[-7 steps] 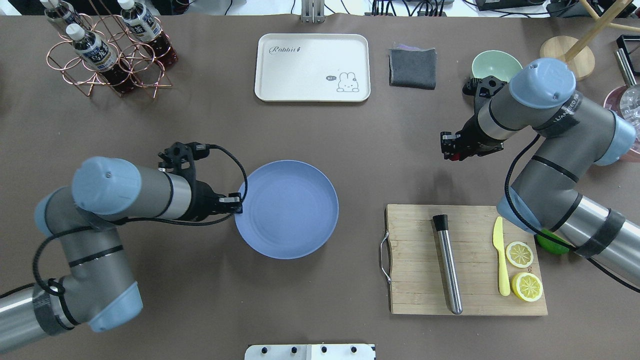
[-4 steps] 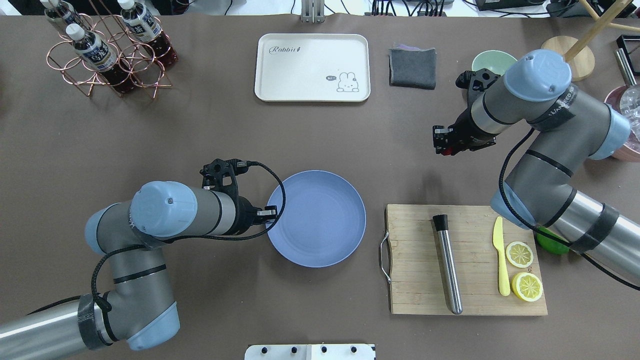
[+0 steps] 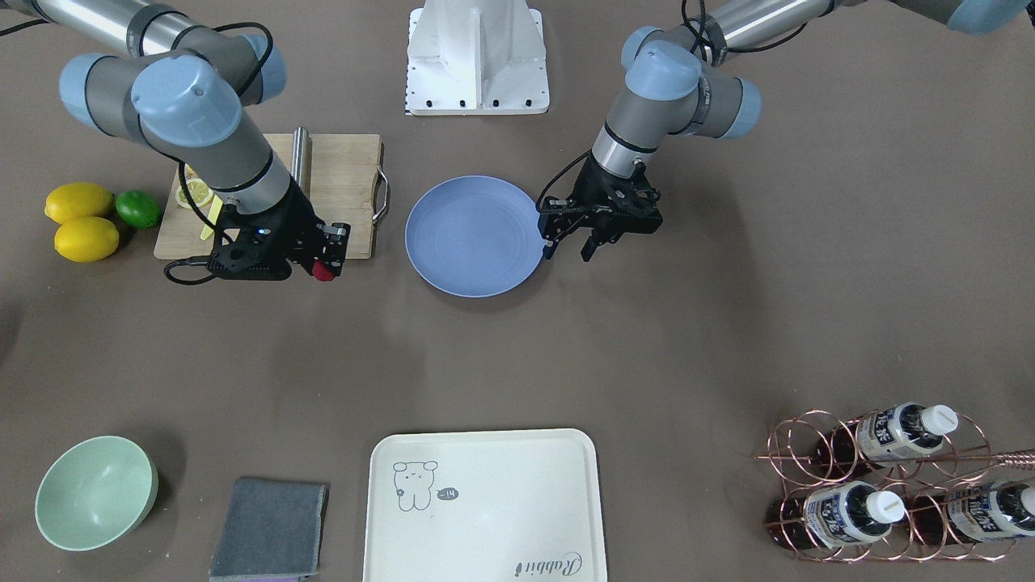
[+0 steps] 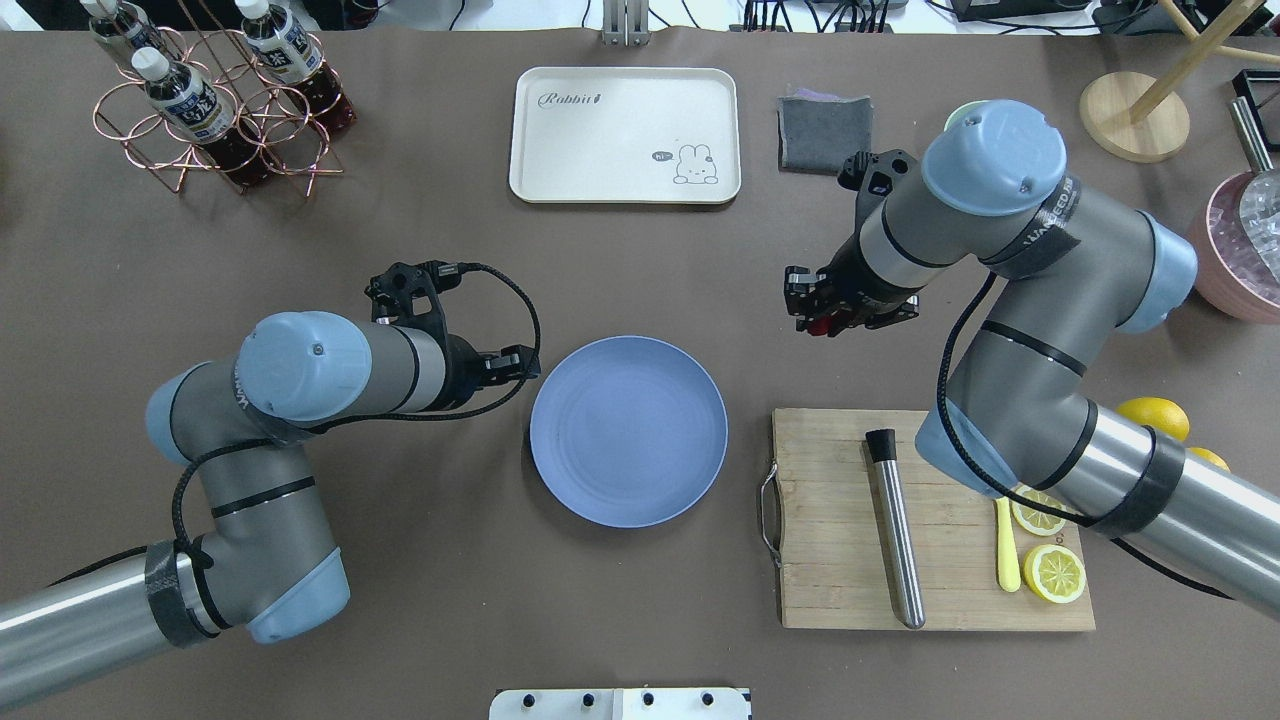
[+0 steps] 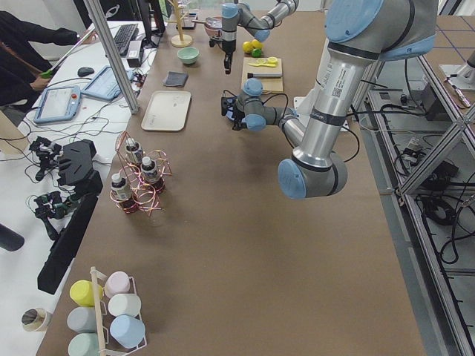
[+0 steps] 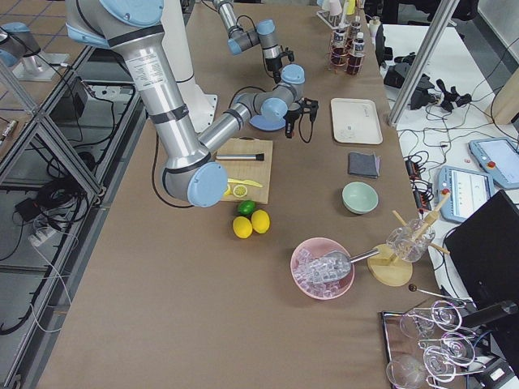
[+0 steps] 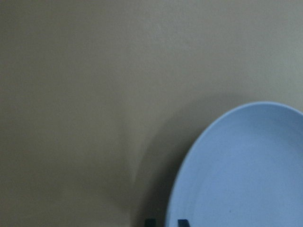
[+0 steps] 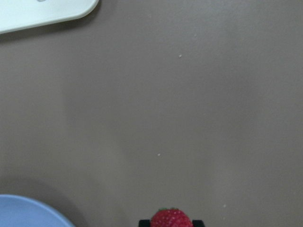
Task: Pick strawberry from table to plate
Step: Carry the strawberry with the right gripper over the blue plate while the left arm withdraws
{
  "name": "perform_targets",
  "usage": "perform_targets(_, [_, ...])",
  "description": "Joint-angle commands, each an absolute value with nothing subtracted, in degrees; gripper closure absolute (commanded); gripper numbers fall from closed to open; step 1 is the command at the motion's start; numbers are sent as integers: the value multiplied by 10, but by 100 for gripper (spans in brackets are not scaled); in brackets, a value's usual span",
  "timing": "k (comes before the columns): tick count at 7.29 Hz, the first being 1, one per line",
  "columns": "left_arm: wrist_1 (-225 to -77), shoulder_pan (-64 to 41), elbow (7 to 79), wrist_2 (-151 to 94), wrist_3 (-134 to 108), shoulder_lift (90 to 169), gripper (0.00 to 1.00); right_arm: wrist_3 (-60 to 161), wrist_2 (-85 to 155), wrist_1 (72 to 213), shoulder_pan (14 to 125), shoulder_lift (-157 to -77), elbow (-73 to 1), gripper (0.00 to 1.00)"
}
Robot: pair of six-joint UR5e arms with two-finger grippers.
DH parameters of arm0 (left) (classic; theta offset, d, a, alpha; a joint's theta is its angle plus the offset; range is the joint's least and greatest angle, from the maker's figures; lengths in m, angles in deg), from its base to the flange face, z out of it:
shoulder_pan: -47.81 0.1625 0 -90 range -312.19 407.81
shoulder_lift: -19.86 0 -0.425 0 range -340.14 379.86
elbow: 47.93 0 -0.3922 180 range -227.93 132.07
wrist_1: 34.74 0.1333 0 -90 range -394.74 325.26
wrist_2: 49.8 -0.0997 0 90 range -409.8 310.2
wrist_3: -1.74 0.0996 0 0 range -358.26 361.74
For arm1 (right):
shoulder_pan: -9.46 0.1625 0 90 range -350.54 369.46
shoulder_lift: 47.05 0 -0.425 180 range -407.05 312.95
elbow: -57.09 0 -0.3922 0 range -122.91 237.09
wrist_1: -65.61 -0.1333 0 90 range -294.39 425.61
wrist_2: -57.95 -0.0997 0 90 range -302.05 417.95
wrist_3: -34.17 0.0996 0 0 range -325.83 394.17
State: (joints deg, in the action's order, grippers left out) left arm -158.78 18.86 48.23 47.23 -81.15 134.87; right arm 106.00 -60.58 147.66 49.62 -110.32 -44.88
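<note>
Strawberry (image 8: 171, 218) clamped between the fingers of the right claw (image 3: 327, 263), held off the bench (image 4: 400, 250) by the look of it, not yet over the plate (image 4: 628, 430). Change over the last second: the right arm has swung in from out by the green bowl (image 3: 95, 491) and now hangs near the plate's rim, on its right-arm side and a little farther from the robot. The left claw (image 3: 567, 254), which had the plate by the rim and slid it toward the cutting board (image 4: 830, 520), has let go. Its fingers are now apart at the opposite rim; contact with the rim unclear. Plate sits just short of the board's handle. Reading: plate brought within reach, carry roughly half done. Left to do: a short traverse over the rim, lower, release. Between berry and plate only bare bench. Board carries a steel rod (image 4: 897, 540), yellow knife (image 4: 1008, 570) and lemon halves (image 4: 1055, 573); whole lemons (image 3: 78, 202) and a lime (image 3: 137, 208) lie beyond it. Cream tray (image 4: 625, 135) and grey cloth (image 4: 825, 130) lie beyond the plate, away from the robot; bottle rack (image 4: 210, 100) well apart. Possible nuisance: the parted left claw at the rim, and a round berry rolling on a shallow plate.
</note>
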Motion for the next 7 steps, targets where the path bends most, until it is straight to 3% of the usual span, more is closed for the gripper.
perform_targets(1, [-1573,140,517,486,-725,1330,2,1125,-566,1530,432,-1053,-470,100])
perform_targets(4, [-1573,43,541,550,-609,1264,2,1135,-486,1551,350,-1025,-458,100])
perform_targets(7, [-1588,-14,536,613,-515,1211,2,1142,-464,1545,333,-973,-392,100])
